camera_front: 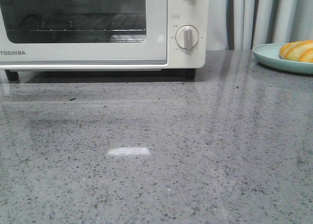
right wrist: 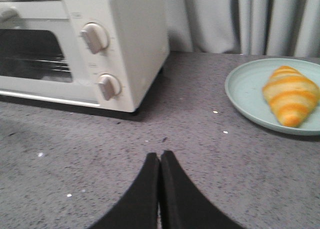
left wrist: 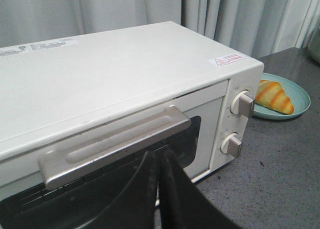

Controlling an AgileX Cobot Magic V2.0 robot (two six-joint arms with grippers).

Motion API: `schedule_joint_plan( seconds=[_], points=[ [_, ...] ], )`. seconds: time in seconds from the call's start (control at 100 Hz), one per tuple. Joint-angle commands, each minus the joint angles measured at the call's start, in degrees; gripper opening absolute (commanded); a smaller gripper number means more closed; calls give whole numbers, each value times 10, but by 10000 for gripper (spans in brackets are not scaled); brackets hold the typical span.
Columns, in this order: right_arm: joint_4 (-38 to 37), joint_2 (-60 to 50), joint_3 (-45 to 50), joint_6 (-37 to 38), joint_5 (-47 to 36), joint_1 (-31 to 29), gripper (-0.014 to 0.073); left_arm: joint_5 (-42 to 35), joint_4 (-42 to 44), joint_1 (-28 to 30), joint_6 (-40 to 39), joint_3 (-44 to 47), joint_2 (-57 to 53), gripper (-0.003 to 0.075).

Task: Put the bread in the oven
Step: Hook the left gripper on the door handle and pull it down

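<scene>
The oven [left wrist: 125,104] stood closed on the table [camera_front: 156,150], its handle [left wrist: 115,146] just ahead of the left gripper [left wrist: 159,161], jaws clenched and empty; the right gripper [right wrist: 160,161], likewise clenched on nothing, faced the bread [right wrist: 290,95] lying on a pale green plate [right wrist: 245,94] beside the oven. A clean opening likely called for parted jaws hooking the handle squarely, then an even downward pull
</scene>
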Motion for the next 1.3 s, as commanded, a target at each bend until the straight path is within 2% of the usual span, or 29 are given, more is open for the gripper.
schedule_joint_plan(
  seconds=[0.0,0.2,0.5,0.88,1.08,1.29],
  points=[
    [-8,14,-32,-6,-32,24,-69,-27,-15,-11,22,-38,16,-21],
    [-11,43,-56,-6,-23,63,-69,-62,-15,-18,38,-51,60,-21],
    [-16,61,-60,-6,-39,63,-69,-66,-15,-18,40,-51,104,-21],
    [-17,61,-60,-6,-50,63,-69,-75,-15,-18,40,-62,109,-21],
    [-17,61,-60,-6,-51,63,-69,-115,-15,-18,41,-65,116,-21],
    [-17,61,-60,-6,-51,63,-69,-112,-7,-18,41,-65,142,-21]
  ],
)
